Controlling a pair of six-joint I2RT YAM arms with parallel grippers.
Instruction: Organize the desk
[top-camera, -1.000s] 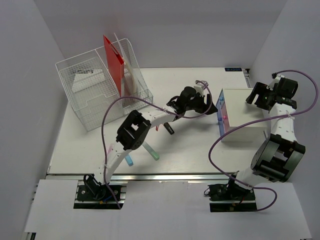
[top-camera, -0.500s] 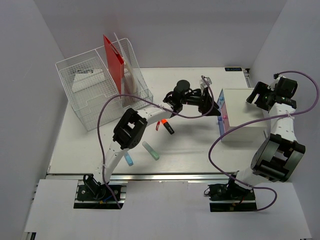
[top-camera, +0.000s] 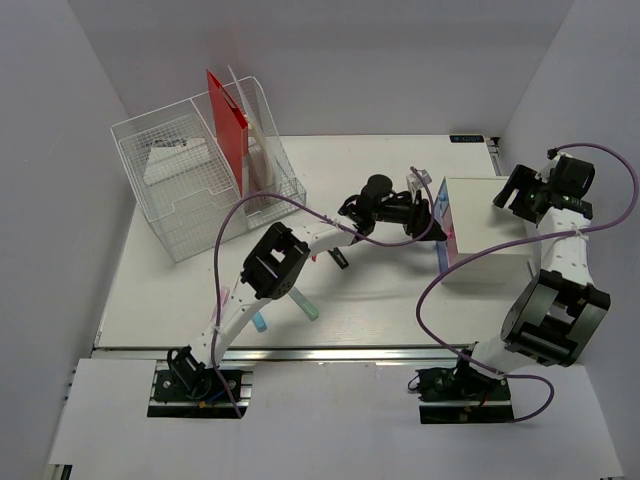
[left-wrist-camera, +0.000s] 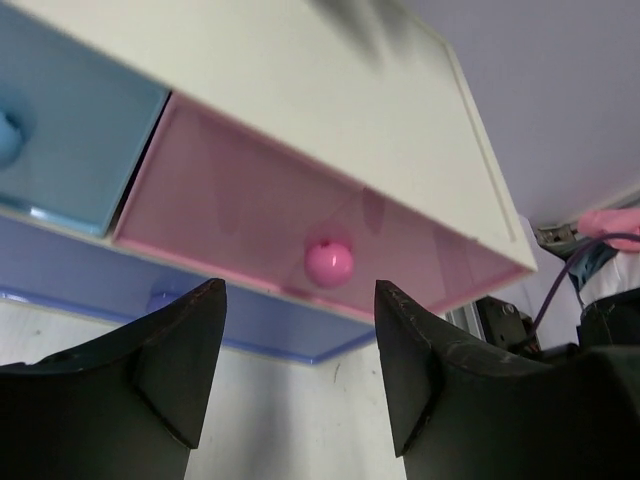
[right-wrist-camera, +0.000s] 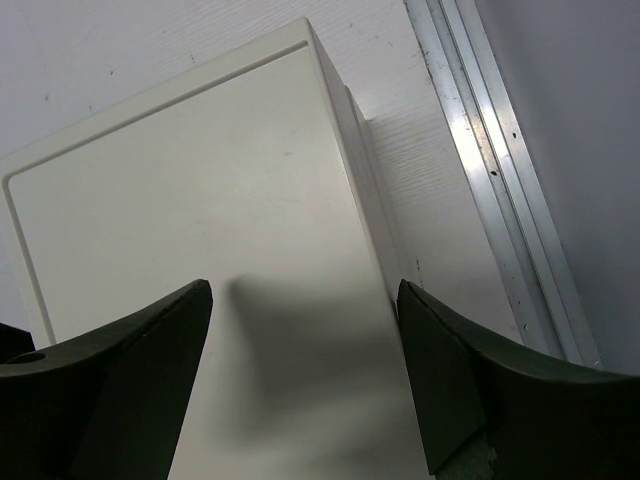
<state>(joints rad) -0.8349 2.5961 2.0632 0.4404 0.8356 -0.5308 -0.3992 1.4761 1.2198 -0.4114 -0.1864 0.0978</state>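
As my left pincer (left-wrist-camera: 298, 292) hangs released before the pink knob (left-wrist-camera: 329, 262), opening the drawer (left-wrist-camera: 230, 190) seems in hand. Next: advance, clench knob, pull straight. Above box (right-wrist-camera: 180, 190), right pincer (right-wrist-camera: 305, 295) released.

Small white plastic drawer box (left-wrist-camera: 330, 90): its pale blue drawer front (left-wrist-camera: 70, 130) is cut off by the left frame edge. The lavender drawer front (left-wrist-camera: 250, 322) beneath is partly masked by the black left gripper (left-wrist-camera: 298, 292). Left of the box, small coloured stick-shaped items (top-camera: 307, 307) under the left arm (top-camera: 272, 265) are too small to identify.
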